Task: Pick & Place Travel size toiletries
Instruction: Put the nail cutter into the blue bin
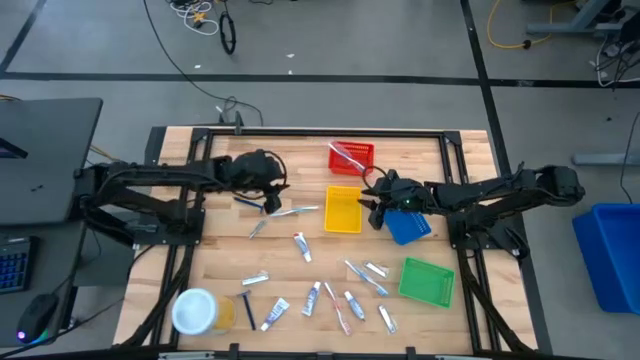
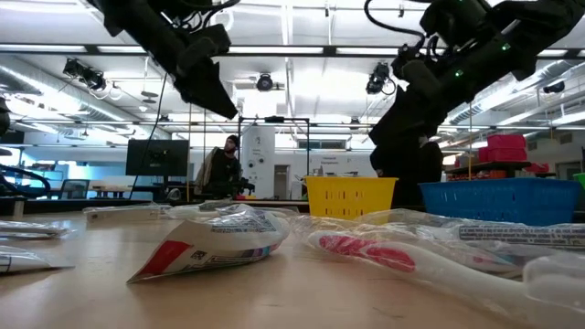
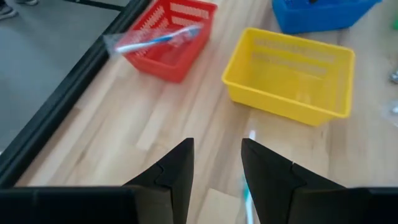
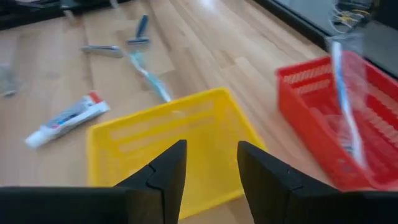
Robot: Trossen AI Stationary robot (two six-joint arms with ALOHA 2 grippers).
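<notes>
The wooden bench [image 1: 200, 250] carries four sorting trays toward its right side, red [image 1: 352, 157], yellow [image 1: 343, 210], blue [image 1: 408, 227] and green [image 1: 427, 281], probably to take the toiletries by kind. Most of those, tubes [image 1: 302, 245] and packets, lie loose on the near half, though one wrapped toothbrush [image 3: 155, 40] already rests across the red tray. The left pincer [image 3: 216, 163] hangs part open and empty above another toothbrush [image 1: 297, 211] beside the yellow tray, while the right pincer [image 4: 211, 163], equally parted and empty, hovers over that tray.

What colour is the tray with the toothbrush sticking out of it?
Red. The tray and its toothbrush show best in the right wrist view.
</notes>
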